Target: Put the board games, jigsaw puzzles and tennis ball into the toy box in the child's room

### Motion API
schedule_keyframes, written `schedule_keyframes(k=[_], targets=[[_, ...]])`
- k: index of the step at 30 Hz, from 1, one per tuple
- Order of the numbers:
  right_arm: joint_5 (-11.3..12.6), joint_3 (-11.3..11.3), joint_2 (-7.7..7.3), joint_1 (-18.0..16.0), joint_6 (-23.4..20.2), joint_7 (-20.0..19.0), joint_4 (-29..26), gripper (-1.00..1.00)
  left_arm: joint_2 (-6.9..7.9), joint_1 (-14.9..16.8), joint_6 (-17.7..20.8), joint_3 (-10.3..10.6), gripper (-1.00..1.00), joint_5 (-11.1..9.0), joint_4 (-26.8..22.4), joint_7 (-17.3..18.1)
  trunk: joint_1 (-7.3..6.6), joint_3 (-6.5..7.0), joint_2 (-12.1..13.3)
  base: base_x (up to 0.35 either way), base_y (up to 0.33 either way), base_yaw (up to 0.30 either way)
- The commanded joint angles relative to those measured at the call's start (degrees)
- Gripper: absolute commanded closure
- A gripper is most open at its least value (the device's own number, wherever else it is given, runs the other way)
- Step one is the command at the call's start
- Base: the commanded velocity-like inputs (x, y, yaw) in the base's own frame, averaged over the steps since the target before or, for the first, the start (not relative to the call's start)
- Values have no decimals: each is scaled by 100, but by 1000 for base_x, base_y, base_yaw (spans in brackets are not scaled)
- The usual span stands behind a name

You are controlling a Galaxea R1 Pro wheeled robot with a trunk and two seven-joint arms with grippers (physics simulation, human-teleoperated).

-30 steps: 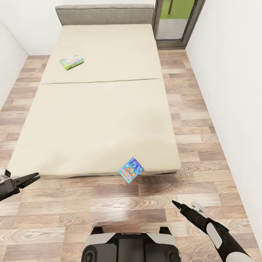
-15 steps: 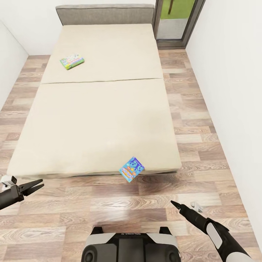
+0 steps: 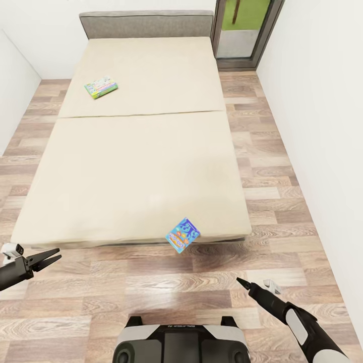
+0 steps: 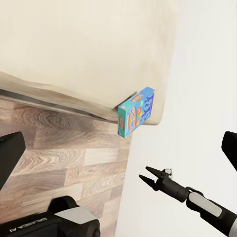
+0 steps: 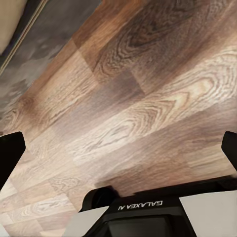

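Left wrist catches blue board game (image 4: 137,111) overhanging bed (image 4: 74,44).

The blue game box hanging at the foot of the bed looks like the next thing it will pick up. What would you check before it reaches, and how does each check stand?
1. Blue game box in sight: ok, it sits at the near edge of the bed, tilted and partly overhanging.
2. Box stable: not ok, it may slip to the floor if nudged.
3. Left tool ready: ok, fingers apart, nothing between them.
4. Right tool ready: cannot tell, its fingers look closed to a point in the head view.
5. Path to the box: ok, bare floor lies between both tools and the box.
6. Second game box: ok, lying flat far up the bed.
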State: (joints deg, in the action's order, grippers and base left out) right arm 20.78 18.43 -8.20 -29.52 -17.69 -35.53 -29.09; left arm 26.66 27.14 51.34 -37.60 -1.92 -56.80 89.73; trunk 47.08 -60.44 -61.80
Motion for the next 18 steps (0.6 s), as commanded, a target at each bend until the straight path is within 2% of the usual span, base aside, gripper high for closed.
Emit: schedule_keyframes(k=[1,7,14,18], targets=[[42,20,0,-2,-51,-15,-1,-100,1,2,61,-2,-100,8,-1,27,1,7,-2,0,0,0],[26,17,2,-1,-12,-12,0,-100,4,2,61,-9,-100,8,-6,27,1,64,-2,0,0,0],[36,12,7,-1,386,1,11,-100,5,2,61,-11,-100,7,-7,27,1,130,-2,0,0,0],[34,12,10,-1,442,8,15,-100,6,2,61,-6,-100,7,-7,27,1,168,-2,0,0,0]])
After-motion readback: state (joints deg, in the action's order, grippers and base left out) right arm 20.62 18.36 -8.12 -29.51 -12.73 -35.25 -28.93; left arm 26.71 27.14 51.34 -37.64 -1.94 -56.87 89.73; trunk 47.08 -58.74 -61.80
